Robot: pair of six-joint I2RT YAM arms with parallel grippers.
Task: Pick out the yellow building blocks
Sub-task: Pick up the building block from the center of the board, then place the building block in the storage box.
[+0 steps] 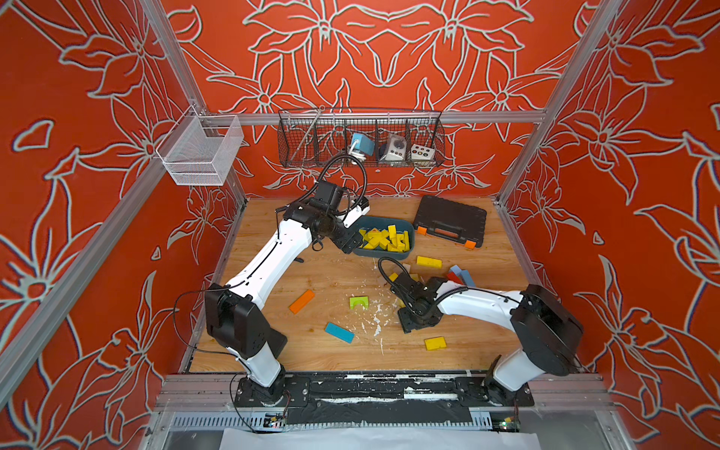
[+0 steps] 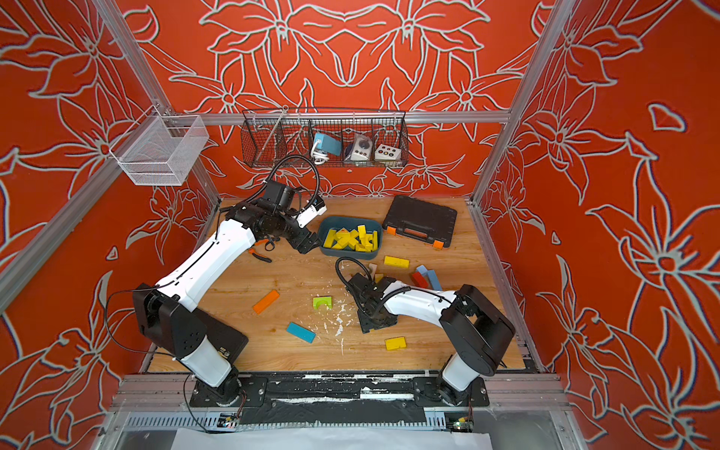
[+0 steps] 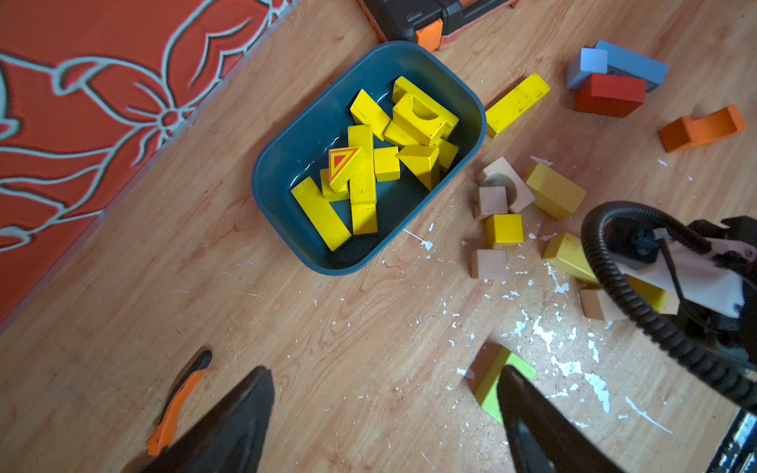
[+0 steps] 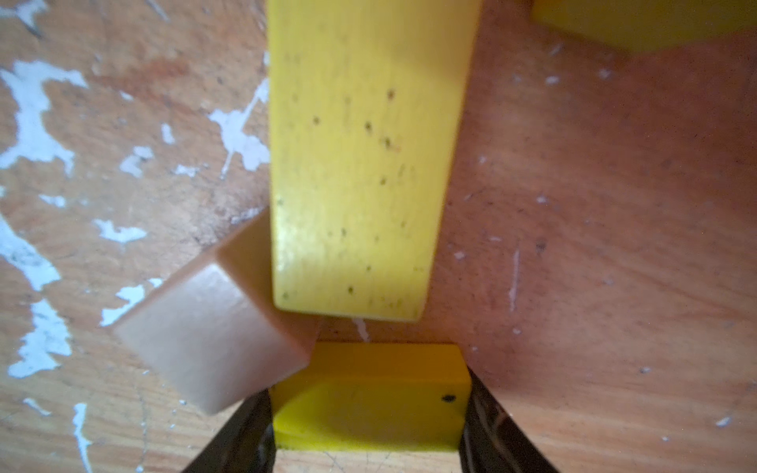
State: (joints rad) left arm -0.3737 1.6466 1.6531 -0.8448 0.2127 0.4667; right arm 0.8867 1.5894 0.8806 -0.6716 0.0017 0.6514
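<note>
Both top views: high at near edge, looking down over whole table (image 1: 335, 280). My wrist cameras face down; right one close over yellow block (image 4: 368, 393).

Right wrist view's pretty close-up: long yellow bar (image 4: 360, 155) runs out of frame, another yellow block (image 4: 639, 20) is just a clipped sliver. Lime-green arch (image 3: 485, 395) is half hidden behind a finger (image 3: 540, 426) of the left gripper (image 3: 385, 370); tool case (image 3: 405, 16) cut off too.

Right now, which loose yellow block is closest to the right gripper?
The small yellow block, pinched on both sides by the right gripper, beside the tan cube. The long yellow bar lies just beyond it, outside the fingers.
</note>
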